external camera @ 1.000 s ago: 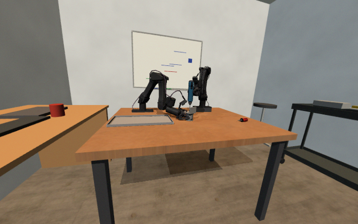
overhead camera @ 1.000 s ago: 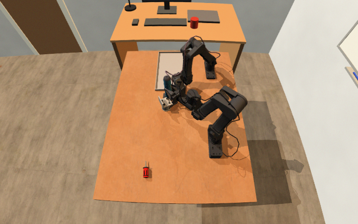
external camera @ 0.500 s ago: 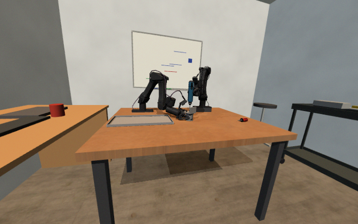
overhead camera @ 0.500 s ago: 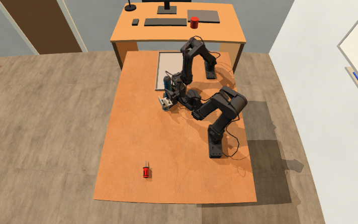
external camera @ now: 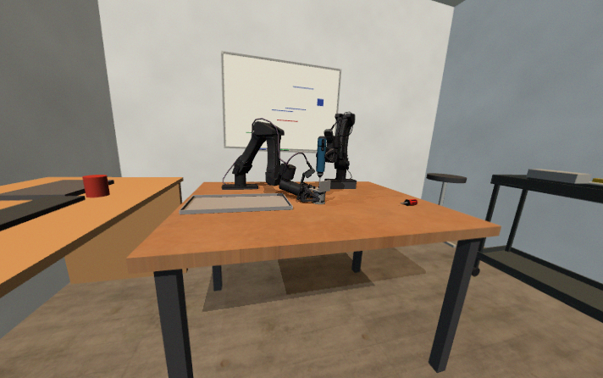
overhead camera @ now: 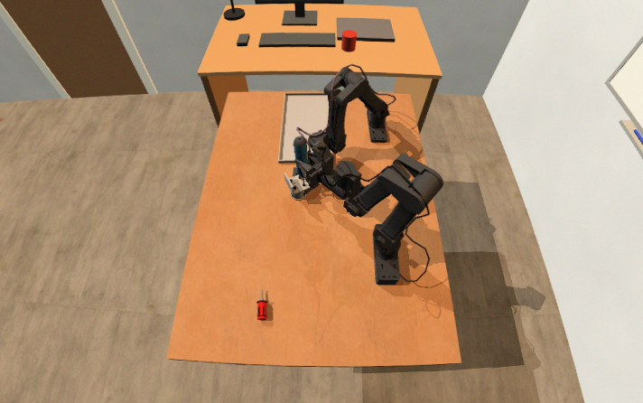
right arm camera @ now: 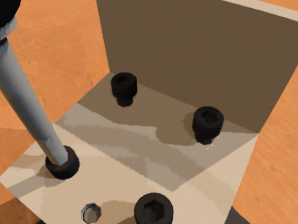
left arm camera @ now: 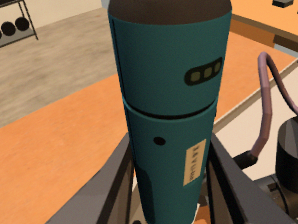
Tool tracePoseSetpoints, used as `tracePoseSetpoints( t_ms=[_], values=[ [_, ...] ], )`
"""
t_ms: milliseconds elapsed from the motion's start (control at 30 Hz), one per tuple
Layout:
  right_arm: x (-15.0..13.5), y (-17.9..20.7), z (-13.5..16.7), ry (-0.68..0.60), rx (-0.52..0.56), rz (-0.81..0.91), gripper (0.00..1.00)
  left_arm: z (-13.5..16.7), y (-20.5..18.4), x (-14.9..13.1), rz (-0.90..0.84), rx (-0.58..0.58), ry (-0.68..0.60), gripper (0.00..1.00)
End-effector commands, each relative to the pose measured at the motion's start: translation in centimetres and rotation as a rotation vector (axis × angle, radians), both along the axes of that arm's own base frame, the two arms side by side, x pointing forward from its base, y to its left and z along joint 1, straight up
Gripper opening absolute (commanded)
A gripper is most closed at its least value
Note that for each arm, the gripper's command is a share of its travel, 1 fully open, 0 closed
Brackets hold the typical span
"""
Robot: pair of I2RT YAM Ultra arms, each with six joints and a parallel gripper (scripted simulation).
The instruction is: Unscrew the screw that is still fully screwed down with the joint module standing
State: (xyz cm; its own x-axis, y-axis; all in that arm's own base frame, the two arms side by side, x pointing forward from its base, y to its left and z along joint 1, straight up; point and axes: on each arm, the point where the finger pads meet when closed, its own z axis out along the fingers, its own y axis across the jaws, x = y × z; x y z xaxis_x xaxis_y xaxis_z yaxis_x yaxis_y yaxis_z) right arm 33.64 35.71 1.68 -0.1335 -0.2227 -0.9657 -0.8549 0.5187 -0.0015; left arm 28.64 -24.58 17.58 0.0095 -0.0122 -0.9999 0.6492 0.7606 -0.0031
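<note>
Orange-brown wooden table (overhead camera: pixel 246 237) (external camera: pixel 356 222), shallow grey-rimmed tray (overhead camera: pixel 282 127) (external camera: pixel 235 211) lying flat, red-handled screwdriver (overhead camera: pixel 262 310) (external camera: pixel 411 202) on its side, well apart.

Orange wooden table (overhead camera: pixel 228 237) (external camera: pixel 311 231): top, high above, steeply down; exterior, low, farther side-on
Teal screwdriver barrel (left arm camera: pixel 167 90): left wrist, close
Beige metal bracket (right arm camera: pixel 125 150): right wrist, close, downward

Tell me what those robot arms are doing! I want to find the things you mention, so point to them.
The left gripper (overhead camera: pixel 303 164) (external camera: pixel 322 155) (left arm camera: pixel 169 138) is holding a blue electric screwdriver (overhead camera: pixel 300 149) (external camera: pixel 320 155) (left arm camera: pixel 170 65) upright, with its tip in the socket of a black screw (right arm camera: pixel 64 170) on the bracket (overhead camera: pixel 296 183) (external camera: pixel 327 186) (right arm camera: pixel 200 60). The right gripper (overhead camera: pixel 303 188) (external camera: pixel 320 196) (right arm camera: pixel 142 220) seems to steady the joint module underneath. That screw's head sits low, while two other screws poke up. I can't tell whether the tip is spinning.
</note>
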Motion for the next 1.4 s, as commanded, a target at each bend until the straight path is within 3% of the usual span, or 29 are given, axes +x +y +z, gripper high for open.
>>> tracePoseSetpoints(
  t_ms=[0,333,1367],
  values=[
    [-0.9,-0.2,-1.5,0.043,-0.025,0.01,0.59,0.9,0.4,-0.2,0.002,-0.04,-0.038,0.42],
    [-0.9,-0.2,-1.5,0.043,-0.025,0.01,0.59,2.2,0.4,-0.1,0.002,-0.074,-0.073,0.42],
    [-0.9,-0.2,-1.5,0.043,-0.025,0.01,0.59,1.2,0.4,-0.2,0.002,-0.077,-0.077,0.42]
  ],
)
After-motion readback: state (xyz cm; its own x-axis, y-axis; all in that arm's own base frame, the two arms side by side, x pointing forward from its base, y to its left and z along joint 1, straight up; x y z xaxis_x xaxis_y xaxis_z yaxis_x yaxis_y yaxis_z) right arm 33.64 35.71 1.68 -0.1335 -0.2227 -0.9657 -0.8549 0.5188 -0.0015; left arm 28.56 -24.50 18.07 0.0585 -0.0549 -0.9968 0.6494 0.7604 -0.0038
